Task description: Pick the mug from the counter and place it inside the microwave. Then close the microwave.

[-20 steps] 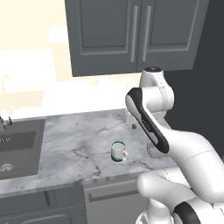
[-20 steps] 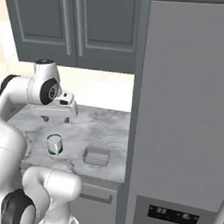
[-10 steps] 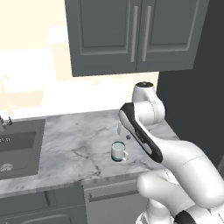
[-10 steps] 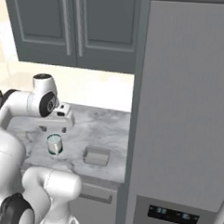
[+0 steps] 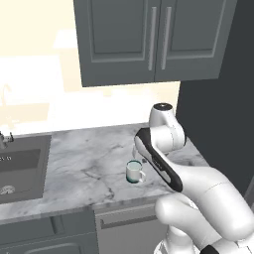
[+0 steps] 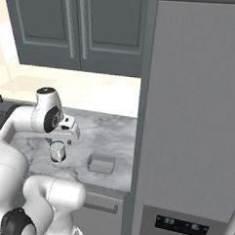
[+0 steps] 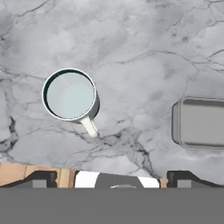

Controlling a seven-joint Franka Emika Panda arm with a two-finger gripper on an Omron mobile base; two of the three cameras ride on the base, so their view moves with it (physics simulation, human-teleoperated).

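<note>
The light was uneven, with strong glare. The wall (image 5: 59,106) behind the worktop (image 5: 94,163) was nearly washed out, perhaps by a bright source there. The mug (image 7: 70,94) threw only a faint shadow. The base views were slightly soft; the hand view was sharp.

— What sort of room do we have here?
— We see a kitchen: a marble counter (image 5: 99,163), a sink (image 5: 20,166), grey wall cupboards (image 5: 149,39), and a tall fridge (image 6: 192,118).
</note>
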